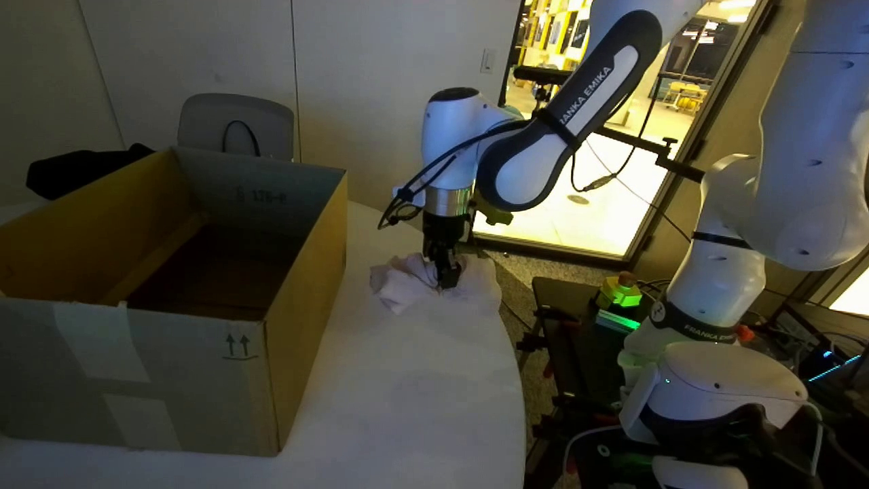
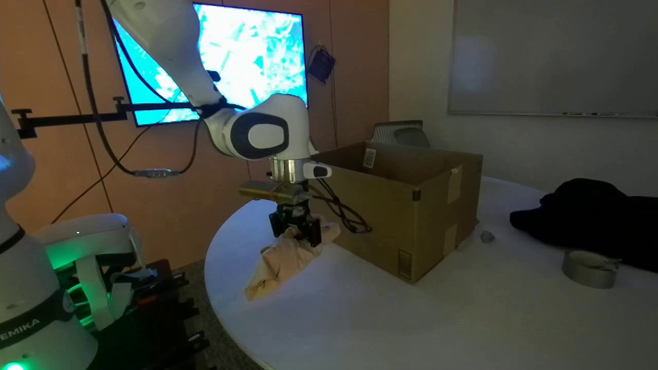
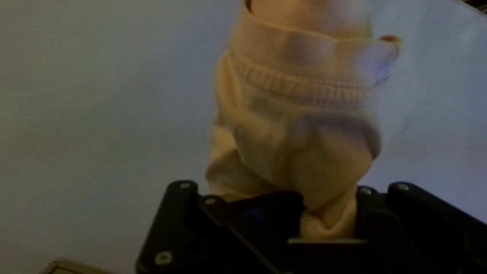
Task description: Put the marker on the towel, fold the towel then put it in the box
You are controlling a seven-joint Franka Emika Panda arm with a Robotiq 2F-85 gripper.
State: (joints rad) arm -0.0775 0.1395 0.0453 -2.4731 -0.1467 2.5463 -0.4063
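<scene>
The pincer point(image 2: 296, 232) bites the wrinkled, pale pinkish-beige cloth towel point(image 2: 284, 263) directly beneath it! Large brown cardboard box point(image 2: 395, 221) beside it, marker unseen; likely mid-fold, I'd sweep low, slow.

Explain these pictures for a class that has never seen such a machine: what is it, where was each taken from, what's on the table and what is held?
The machine is a jointed robot arm ending in a black claw. Two pictures are taken from outside the robot, from different places; the close-up is taken from its wrist. On the pale table stands an open cardboard box; in an exterior view, a roll of tape and a dark bundle also lie there. The claw is closed on a wrinkled, pinkish-beige towel: in the close-up, cloth is bunched up in its grip. No marker shows, so whether one is tucked inside the towel can't be told.
</scene>
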